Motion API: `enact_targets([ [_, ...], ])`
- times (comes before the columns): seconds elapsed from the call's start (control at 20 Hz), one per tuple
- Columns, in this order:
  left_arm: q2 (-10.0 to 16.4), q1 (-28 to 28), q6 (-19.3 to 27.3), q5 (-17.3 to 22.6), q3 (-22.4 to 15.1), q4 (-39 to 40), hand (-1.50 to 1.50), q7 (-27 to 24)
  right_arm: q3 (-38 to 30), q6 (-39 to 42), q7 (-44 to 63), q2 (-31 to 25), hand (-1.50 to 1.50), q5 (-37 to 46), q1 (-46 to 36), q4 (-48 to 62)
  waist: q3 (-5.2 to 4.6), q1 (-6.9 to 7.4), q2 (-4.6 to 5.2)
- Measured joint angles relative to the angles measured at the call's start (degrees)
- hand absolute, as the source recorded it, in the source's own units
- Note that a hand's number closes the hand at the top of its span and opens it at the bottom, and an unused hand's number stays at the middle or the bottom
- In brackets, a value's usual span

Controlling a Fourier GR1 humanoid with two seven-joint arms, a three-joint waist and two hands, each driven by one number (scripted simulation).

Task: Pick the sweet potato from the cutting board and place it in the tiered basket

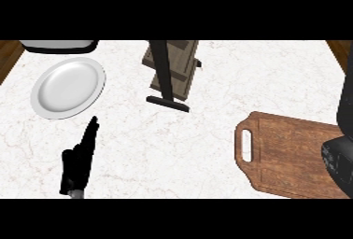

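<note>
The wooden cutting board [286, 156], with a handle slot on its left side, lies at the right of the counter, and no sweet potato shows on its visible surface. The tiered basket [170, 70], brown trays on a black post with a black foot, stands at the top centre. My right hand [338, 161] shows only as a black shape at the right edge, over the board's right side. A dark grey strip rises above it along that edge. Whether it holds anything is hidden. My left hand [79, 156] rests open at the lower left, fingers straight and pointing up.
A white round plate [67, 87] lies at the upper left of the marble counter. A white object with a dark rim [59, 45] sits at the top left edge. Brown wood shows past the counter's top corners.
</note>
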Motion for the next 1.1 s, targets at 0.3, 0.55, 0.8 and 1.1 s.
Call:
enact_targets([
  [0.3, -0.1, -0.4, -0.6, -0.2, 0.4, 0.7, 0.00, -0.6, 1.5, -7.3, -4.2, 1.6, 1.50, 2.1, 0.3, 9.4, 0.02, 0.00, 0.06],
  [0.55, -0.4, -0.7, -0.7, -0.4, 0.7, 1.2, 0.00, -1.1, 1.8, -12.9, -5.3, 2.1, 1.50, 3.9, -1.3, 17.7, 0.06, 0.24, 0.13],
  [0.8, -1.3, -0.4, 0.3, -1.5, 0.2, 0.5, 0.00, -1.0, 0.4, -20.0, -7.8, 3.4, 1.50, 3.7, 0.3, 23.1, 0.06, 0.47, 0.22],
  [1.1, -0.7, -0.2, -0.8, -1.2, 0.6, 0.5, 0.00, -0.8, -6.0, -29.2, -7.3, 7.6, -1.50, -1.9, 2.0, 24.4, 0.09, 0.37, 0.18],
])
